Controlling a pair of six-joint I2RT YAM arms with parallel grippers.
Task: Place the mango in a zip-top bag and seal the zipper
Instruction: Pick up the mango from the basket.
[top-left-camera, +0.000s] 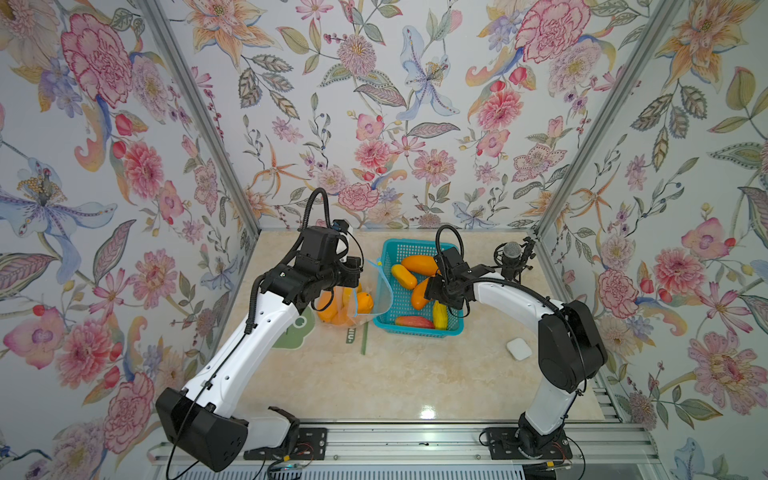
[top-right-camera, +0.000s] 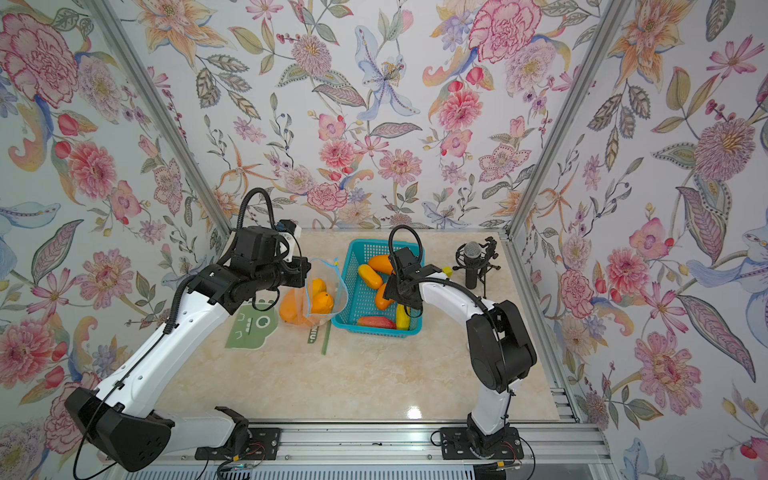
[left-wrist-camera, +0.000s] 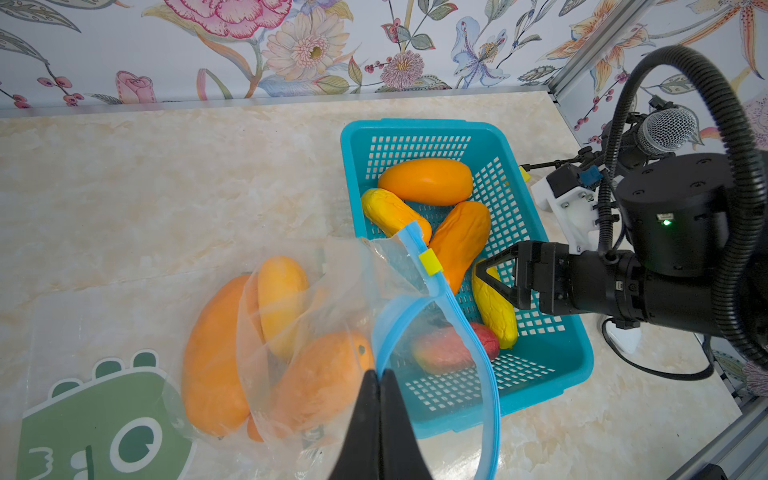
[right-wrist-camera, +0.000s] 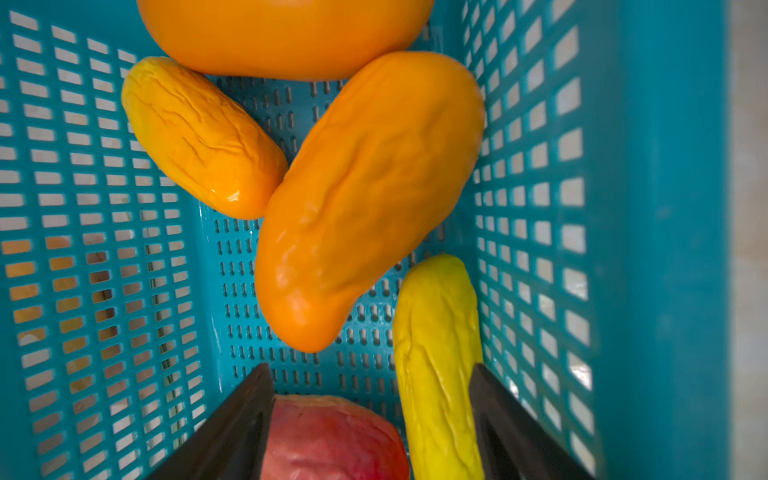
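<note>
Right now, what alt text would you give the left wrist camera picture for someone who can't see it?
The left claw, shut, pinches the blue rim of a clear zip-top bag with mangoes inside, resting on a marbled table. Beside it, a teal basket holds five loose mangoes, and the right claw reaches into it.

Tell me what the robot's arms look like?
The left arm and right arm have smooth white shells with chunky black joints. Thick ribbed black cables loop along them. The fingers are black pointed wedges, and one wrist shows a tiny green light.
</note>
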